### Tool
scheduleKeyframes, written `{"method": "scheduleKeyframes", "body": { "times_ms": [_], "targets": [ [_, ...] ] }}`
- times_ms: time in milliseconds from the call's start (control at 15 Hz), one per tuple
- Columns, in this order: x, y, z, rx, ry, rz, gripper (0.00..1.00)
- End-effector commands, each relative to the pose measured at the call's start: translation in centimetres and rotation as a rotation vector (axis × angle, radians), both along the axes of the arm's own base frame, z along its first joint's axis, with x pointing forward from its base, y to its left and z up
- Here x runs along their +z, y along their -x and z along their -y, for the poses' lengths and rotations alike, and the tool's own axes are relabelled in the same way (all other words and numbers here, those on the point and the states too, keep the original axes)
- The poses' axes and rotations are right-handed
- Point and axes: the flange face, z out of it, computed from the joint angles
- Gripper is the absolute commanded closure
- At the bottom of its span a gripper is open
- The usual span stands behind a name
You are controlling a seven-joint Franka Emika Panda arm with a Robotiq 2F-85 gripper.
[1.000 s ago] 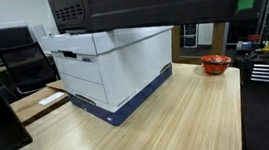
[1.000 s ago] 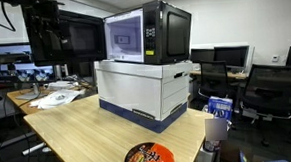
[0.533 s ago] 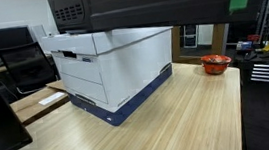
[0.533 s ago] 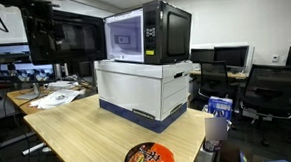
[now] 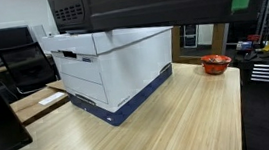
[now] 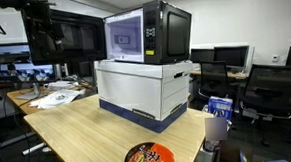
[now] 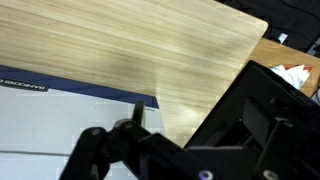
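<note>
A black microwave (image 5: 147, 1) (image 6: 148, 33) stands on a white cardboard file box (image 5: 114, 72) (image 6: 146, 86) with a blue base, on a light wooden table (image 5: 185, 120) (image 6: 78, 130). In the wrist view my gripper (image 7: 135, 140) shows only as dark, blurred parts along the bottom and right. It hangs high beside the box, with its blue edge and the bare table top (image 7: 130, 45) below. Its fingertips are not clear and nothing shows between them. I cannot make the gripper out for certain in the first exterior view, but in the second it shows as a dark shape at the upper left.
A red bowl (image 5: 216, 63) with a printed lid (image 6: 149, 157) sits near the table's edge. Papers (image 6: 56, 96) (image 7: 293, 74) lie on a neighbouring desk. Office chairs (image 5: 28, 61) (image 6: 271, 89) and monitors (image 6: 224, 55) surround the table.
</note>
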Motion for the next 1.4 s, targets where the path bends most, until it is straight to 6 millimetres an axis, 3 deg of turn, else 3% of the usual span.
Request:
{"method": "scheduleKeyframes", "body": {
  "times_ms": [0, 533, 933, 1333],
  "targets": [
    [-0.4, -0.3, 2.0, -0.047, 0.081, 0.026, 0.0],
    [-1.6, -2.6, 7.7, -0.146, 0.188, 0.112, 0.0],
    [-4.3, -4.6, 14.0, -0.266, 0.284, 0.188, 0.0],
    [-7.2, -5.3, 17.7, -0.281, 0.367, 0.109, 0.0]
  ]
}}
